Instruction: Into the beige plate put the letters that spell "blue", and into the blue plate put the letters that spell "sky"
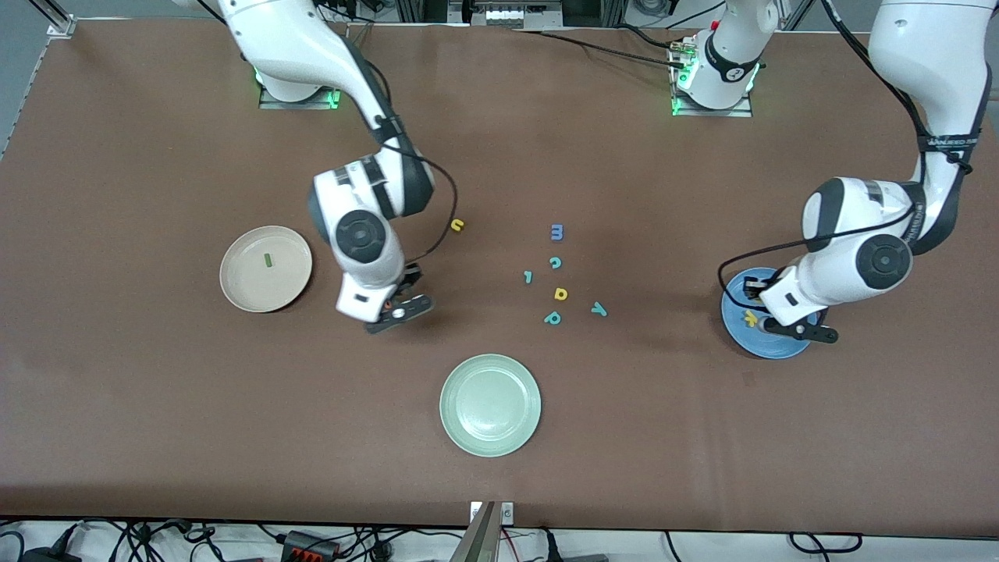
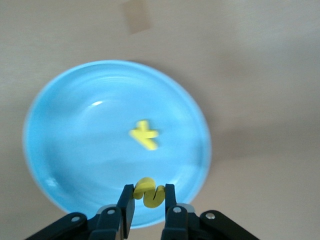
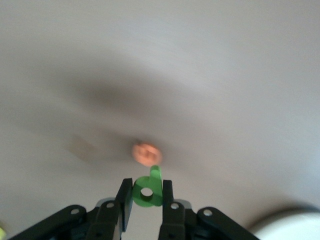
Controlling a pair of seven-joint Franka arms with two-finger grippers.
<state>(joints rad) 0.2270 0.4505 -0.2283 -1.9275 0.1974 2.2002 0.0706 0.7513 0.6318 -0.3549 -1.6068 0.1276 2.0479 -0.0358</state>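
The blue plate (image 1: 761, 349) lies at the left arm's end of the table with a yellow k (image 1: 751, 318) in it. Over it my left gripper (image 2: 150, 190) is shut on a yellow s (image 2: 150, 199). The beige plate (image 1: 234, 289) holds a dark green l (image 1: 268, 260). Beside that plate, over bare table, my right gripper (image 3: 147, 184) is shut on a green b (image 3: 155, 187), and an orange e (image 3: 145, 152) lies below it. A yellow u (image 1: 458, 225) and a teal y (image 1: 599, 309) lie on the table.
Mid-table lie a blue m (image 1: 556, 232), a teal c (image 1: 555, 263), a teal hooked letter (image 1: 528, 276), a yellow d (image 1: 560, 293) and a teal p (image 1: 552, 318). A pale green plate (image 1: 490, 404) sits nearer the front camera.
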